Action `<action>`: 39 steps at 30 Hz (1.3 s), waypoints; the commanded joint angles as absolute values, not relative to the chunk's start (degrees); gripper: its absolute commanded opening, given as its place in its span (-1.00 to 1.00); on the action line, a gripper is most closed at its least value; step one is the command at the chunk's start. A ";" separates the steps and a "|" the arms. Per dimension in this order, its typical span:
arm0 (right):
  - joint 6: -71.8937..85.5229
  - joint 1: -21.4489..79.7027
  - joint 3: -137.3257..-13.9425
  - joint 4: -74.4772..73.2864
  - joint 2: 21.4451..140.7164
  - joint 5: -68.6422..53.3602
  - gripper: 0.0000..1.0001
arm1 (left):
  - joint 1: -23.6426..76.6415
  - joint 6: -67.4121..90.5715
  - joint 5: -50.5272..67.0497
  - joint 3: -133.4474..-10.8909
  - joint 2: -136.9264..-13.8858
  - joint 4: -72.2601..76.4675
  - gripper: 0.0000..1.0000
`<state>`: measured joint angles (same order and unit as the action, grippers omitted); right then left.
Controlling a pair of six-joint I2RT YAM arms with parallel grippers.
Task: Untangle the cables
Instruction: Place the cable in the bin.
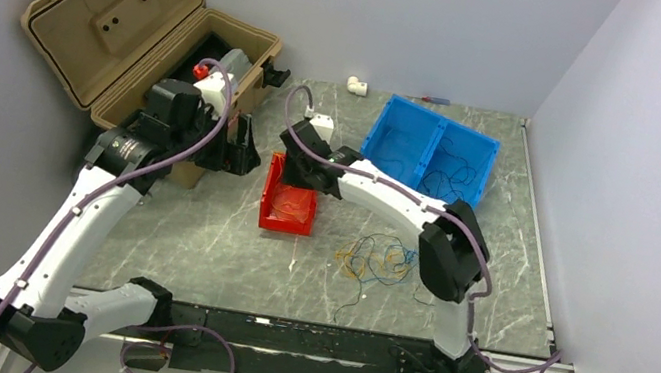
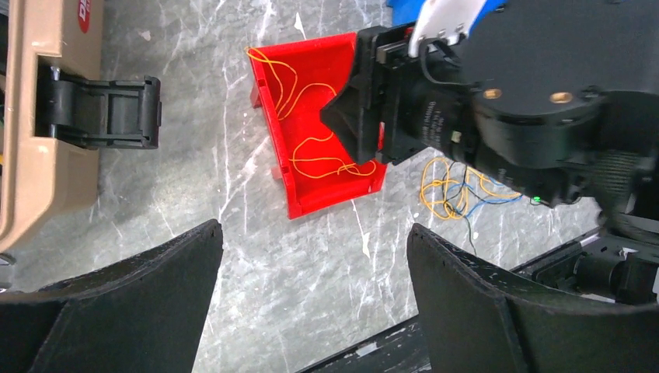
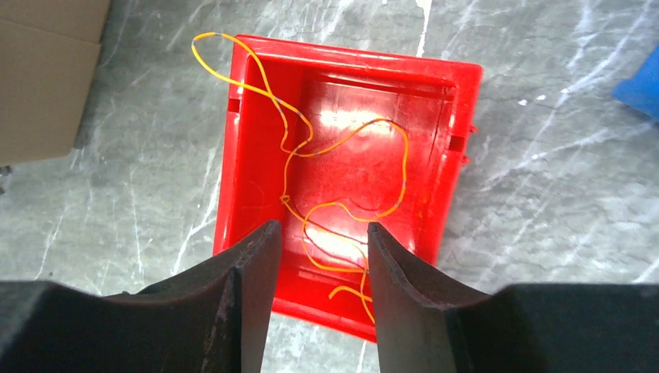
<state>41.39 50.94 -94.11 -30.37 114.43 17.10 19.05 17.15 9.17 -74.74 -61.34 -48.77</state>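
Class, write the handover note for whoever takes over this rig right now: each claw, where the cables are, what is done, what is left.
Left claw: open, empty, above the table beside the red bin.
Right claw: open, empty, over the red bin.
Cables: one yellow cable in the red bin, a loop over its rim; dark cables in the blue bin; tangle of yellow, blue and dark strands on the table.
Done: some cables binned.
Left: pull the tangle apart.
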 commanded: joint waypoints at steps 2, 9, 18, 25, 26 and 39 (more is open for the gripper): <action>40.25 50.54 -90.84 -28.97 106.58 18.38 0.01 | 18.81 18.57 11.07 -74.50 -60.19 -46.82 0.82; 38.14 49.81 -82.50 -23.41 96.17 16.95 0.18 | 18.81 19.78 12.71 -72.73 -61.49 -44.73 0.82; 35.96 45.65 -71.12 -24.51 82.90 14.79 0.25 | 20.81 22.79 15.37 -68.69 -64.56 -38.58 0.80; 37.47 39.51 -53.50 -29.20 63.55 14.12 0.29 | 36.00 28.13 11.61 -61.21 -66.96 -26.18 0.77; 37.59 38.75 -51.89 -30.67 60.90 14.47 0.30 | 37.79 28.36 11.46 -60.44 -67.76 -24.38 0.75; 31.56 26.91 -39.48 -35.93 48.27 2.28 0.40 | 49.66 25.61 10.31 -59.14 -77.26 -15.58 0.72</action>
<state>34.61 28.84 -41.43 -36.40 47.90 9.74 48.36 26.20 11.33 -59.66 -77.47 -21.08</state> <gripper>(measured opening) 0.695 0.862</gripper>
